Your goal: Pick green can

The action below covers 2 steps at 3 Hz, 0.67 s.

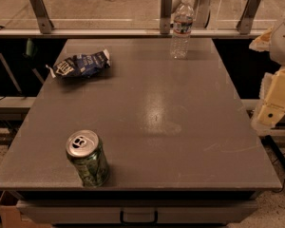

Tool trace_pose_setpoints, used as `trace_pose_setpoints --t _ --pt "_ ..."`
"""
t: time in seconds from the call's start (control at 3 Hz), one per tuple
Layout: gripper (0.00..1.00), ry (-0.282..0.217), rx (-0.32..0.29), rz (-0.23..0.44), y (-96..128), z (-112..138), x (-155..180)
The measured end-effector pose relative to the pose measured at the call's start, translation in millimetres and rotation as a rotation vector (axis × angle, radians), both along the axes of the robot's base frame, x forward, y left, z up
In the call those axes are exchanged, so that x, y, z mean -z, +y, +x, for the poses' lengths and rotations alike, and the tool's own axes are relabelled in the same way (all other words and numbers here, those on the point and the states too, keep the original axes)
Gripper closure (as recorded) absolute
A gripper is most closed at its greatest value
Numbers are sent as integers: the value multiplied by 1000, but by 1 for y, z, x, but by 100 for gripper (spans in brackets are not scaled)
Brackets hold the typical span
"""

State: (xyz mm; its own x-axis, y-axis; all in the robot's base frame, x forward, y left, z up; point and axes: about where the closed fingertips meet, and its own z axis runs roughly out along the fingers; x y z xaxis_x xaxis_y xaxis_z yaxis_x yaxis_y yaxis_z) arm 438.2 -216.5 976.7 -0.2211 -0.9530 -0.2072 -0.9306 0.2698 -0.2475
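Observation:
The green can (88, 158) stands upright near the front left corner of the grey table (180, 141). It has mottled green sides and a silver top with a pull tab. My gripper (271, 109) shows as pale cream parts at the right edge of the view, beyond the table's right side and far from the can. It holds nothing that I can see.
A dark blue snack bag (80, 64) lies at the back left of the table. A clear water bottle (182, 28) with a white cap stands at the back right. A railing with metal brackets (40, 12) runs behind the table. A drawer handle (138, 217) sits below the front edge.

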Motion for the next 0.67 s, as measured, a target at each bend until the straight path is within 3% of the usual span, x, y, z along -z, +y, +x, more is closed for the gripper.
trace_pose_setpoints --t 0.33,0.67 --pt "0 -3 -2 1 1 0 0" --pt "0 33 -133 105 56 -4 23"
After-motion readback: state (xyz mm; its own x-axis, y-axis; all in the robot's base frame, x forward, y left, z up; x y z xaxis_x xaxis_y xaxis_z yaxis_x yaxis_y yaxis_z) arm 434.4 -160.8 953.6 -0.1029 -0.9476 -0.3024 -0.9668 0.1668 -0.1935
